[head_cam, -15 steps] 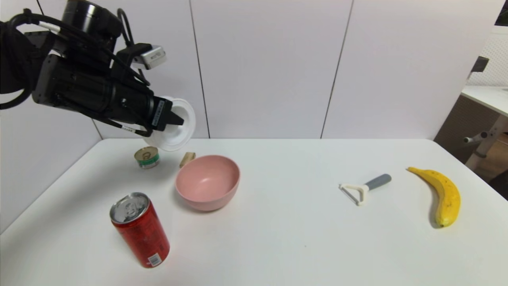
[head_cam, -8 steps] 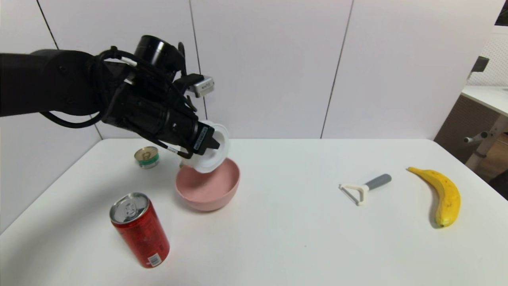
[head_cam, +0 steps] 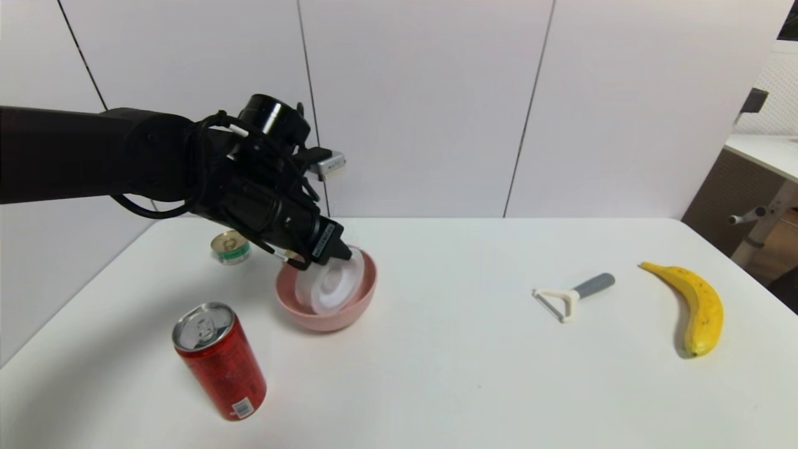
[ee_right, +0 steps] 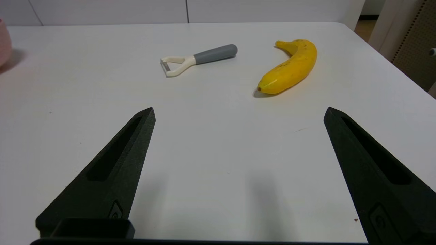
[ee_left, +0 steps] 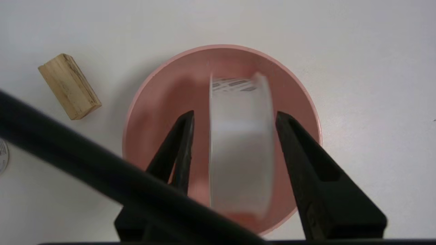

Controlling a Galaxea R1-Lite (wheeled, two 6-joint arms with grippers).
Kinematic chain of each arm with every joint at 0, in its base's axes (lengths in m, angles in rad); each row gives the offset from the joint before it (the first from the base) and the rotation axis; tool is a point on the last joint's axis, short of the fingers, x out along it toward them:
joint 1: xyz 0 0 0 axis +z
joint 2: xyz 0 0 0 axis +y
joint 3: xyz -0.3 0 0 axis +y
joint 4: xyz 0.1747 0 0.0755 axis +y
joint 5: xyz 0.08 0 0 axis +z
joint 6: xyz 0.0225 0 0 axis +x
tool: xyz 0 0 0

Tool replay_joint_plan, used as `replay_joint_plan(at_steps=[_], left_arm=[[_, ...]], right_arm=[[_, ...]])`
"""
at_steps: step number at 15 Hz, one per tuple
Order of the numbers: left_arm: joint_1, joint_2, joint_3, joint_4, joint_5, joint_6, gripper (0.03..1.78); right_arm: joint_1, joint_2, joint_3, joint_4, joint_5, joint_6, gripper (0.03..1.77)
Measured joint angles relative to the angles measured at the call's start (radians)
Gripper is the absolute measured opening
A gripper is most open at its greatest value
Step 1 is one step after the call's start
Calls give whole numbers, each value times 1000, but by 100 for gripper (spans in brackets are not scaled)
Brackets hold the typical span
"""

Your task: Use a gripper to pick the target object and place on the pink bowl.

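Head view shows the left gripper [head_cam: 346, 254] reaching in from the left side and hanging over the far-left part of the pink bowl [head_cam: 368, 293], which sits on the white table [head_cam: 436, 374]. Inside the bowl lies the translucent white cup [head_cam: 329, 287], tipped on its side with its ringed base facing the camera.

From the left wrist view, the left gripper [ee_left: 234, 117] has its fingers [ee_left: 184, 136] spread apart, one on either side of the cup [ee_left: 240, 143], with a visible gap between each tip and the cup wall; the cup appears blurred and sits within the bowl [ee_left: 163, 88]. A small wooden block [ee_left: 69, 86] lies on the table just beside the bowl, and the edge of a gold-lidded tin [head_cam: 230, 246] shows farther left in the head view. A red soda can [head_cam: 219, 360] stands upright nearer the robot, apart from the bowl.

The right gripper [ee_right: 238, 114] hovers low over the right part of the table [ee_right: 204, 153], fingers [ee_right: 112, 170] wide open and holding nothing. Beyond it lie a peeler [ee_right: 199, 58] with a grey handle and a yellow banana [ee_right: 291, 66], near each other but not touching.
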Motion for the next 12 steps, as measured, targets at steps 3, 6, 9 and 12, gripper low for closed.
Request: replay_joint_plan(at_steps=[3, 6, 9, 12], left_arm=[[0, 7, 4, -4, 2, 8, 118], [1, -11, -9, -45, 4, 13, 135], [11, -74, -42, -135, 23, 14, 146], [50, -179, -59, -187, 86, 16, 153]], right_arm=[[0, 0, 0, 0, 0, -1, 171], [0, 0, 0, 0, 0, -1, 171], [0, 0, 0, 0, 0, 0, 171], [0, 0, 0, 0, 0, 1, 171]])
